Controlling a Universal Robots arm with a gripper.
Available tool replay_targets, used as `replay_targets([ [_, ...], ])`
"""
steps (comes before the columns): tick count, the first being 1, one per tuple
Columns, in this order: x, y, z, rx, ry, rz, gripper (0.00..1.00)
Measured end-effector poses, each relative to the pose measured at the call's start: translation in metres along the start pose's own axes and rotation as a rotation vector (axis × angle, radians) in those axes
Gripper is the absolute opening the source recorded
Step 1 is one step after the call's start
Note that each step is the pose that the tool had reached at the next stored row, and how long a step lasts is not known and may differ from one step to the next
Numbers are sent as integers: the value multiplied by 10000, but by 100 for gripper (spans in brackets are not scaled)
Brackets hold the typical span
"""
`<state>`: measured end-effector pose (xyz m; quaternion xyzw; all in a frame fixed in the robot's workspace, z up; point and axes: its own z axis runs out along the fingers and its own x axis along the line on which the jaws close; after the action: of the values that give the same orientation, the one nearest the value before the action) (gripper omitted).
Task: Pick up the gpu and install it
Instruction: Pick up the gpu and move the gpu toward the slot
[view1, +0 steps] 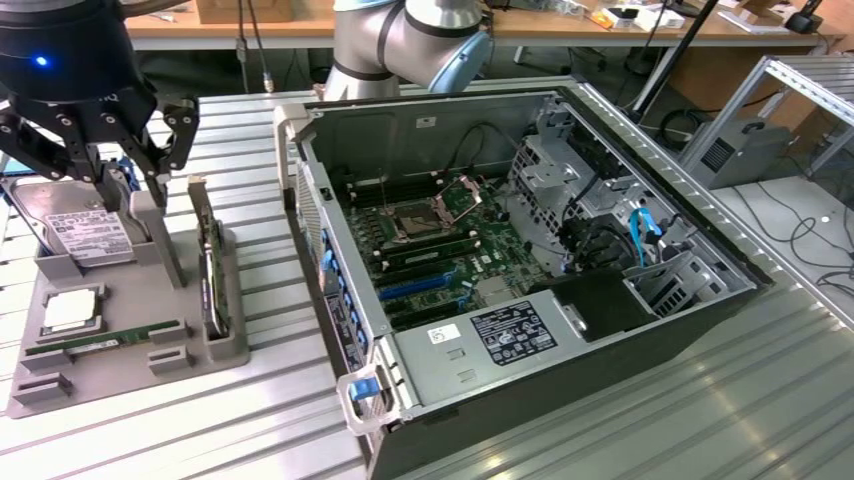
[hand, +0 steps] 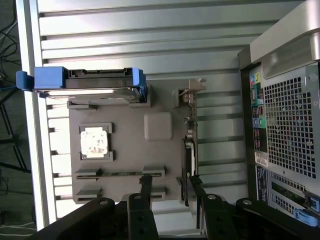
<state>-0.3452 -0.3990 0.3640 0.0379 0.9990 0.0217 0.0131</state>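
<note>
On the slatted metal table (view1: 200, 440), an open computer case (view1: 441, 120) takes up the exterior view's right, with a grey holder tray (view1: 214, 347) to its left. The tool (view1: 134, 180) hovers over the tray, its fingers part open and holding nothing. The gpu (view1: 210, 260) stands on edge in the tray slot nearest the case.

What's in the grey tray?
A hard drive, a square chip, a green memory stick and the gpu on its edge. Its bottom edge is hidden by the tray.
</note>
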Motion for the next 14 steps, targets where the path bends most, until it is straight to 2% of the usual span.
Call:
replay_targets([
  [6, 5, -2, 27, 0, 0, 0, 42],
  [14, -25, -3, 118, 1, 2, 0, 42],
])
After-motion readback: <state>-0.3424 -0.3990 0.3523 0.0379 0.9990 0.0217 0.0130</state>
